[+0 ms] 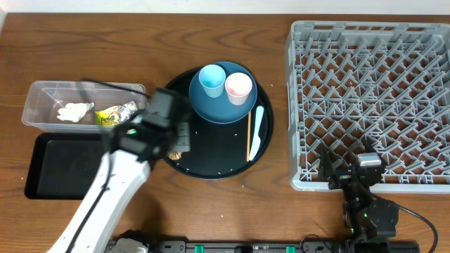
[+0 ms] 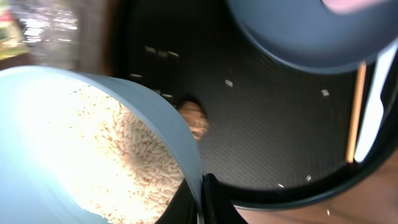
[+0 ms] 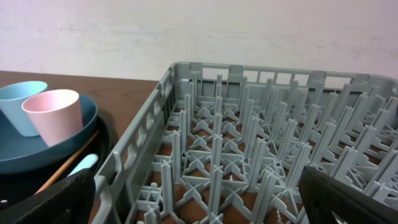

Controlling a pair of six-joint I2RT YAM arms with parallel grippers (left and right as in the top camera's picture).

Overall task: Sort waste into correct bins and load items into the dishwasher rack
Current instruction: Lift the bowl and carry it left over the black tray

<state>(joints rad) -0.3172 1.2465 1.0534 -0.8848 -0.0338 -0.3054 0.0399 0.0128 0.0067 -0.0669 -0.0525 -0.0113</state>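
Observation:
My left gripper (image 2: 202, 202) is shut on the rim of the pale-blue bowl (image 2: 93, 124), which holds loose white rice (image 2: 134, 155). In the overhead view the gripper (image 1: 171, 135) is over the left side of the round black tray and hides the bowl. A brown food piece (image 2: 194, 118) (image 1: 176, 152) lies on that tray. The dark-blue plate (image 1: 211, 107) carries the light-blue cup (image 1: 211, 79) and the pink cup (image 1: 238, 87). The white knife (image 1: 256, 133) and the chopstick (image 1: 249, 133) lie beside it. My right gripper (image 1: 351, 177) is open and empty at the front edge of the grey rack (image 1: 373, 98).
The clear tub (image 1: 42, 95) at the left holds a white tissue (image 1: 74, 111), a yellow wrapper (image 1: 109, 118) and foil (image 1: 130, 109). The shallow black tray (image 1: 63, 165) lies in front of it. A few rice grains (image 2: 229, 83) lie on the round black tray (image 1: 211, 158).

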